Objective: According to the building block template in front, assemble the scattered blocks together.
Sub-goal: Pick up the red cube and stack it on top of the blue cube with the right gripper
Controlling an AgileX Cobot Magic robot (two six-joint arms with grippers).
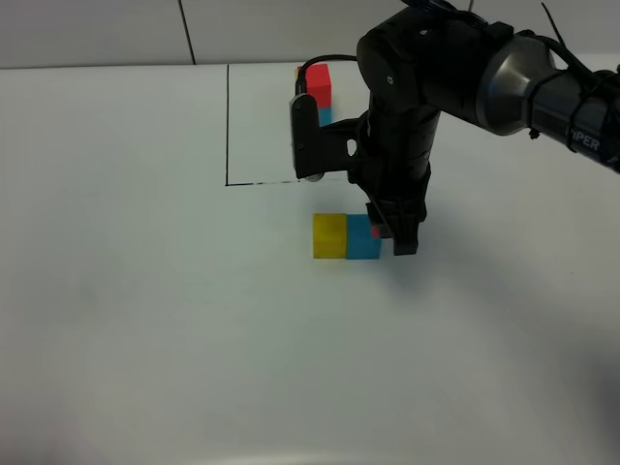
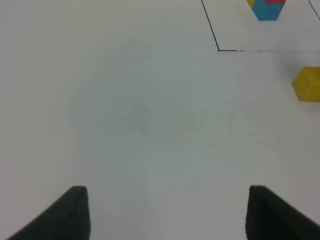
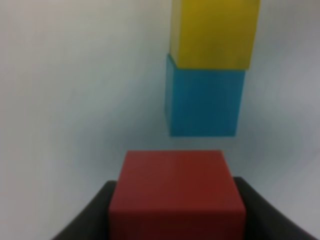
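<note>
A yellow block [image 1: 328, 235] and a blue block [image 1: 362, 237] sit side by side, touching, on the white table. My right gripper [image 1: 392, 235] stands just right of the blue block, shut on a red block [image 3: 177, 192] of which only a sliver [image 1: 376, 231] shows from above. In the right wrist view the blue block [image 3: 205, 101] and yellow block [image 3: 215, 32] lie just beyond the red one. The template [image 1: 318, 92], a red block on blue with yellow behind, stands inside the black-lined area. My left gripper [image 2: 165, 212] is open and empty over bare table.
A black line [image 1: 227, 126] marks a rectangle at the back that holds the template. The yellow block [image 2: 307, 85] and template [image 2: 266, 8] show at the edge of the left wrist view. The table is white all around.
</note>
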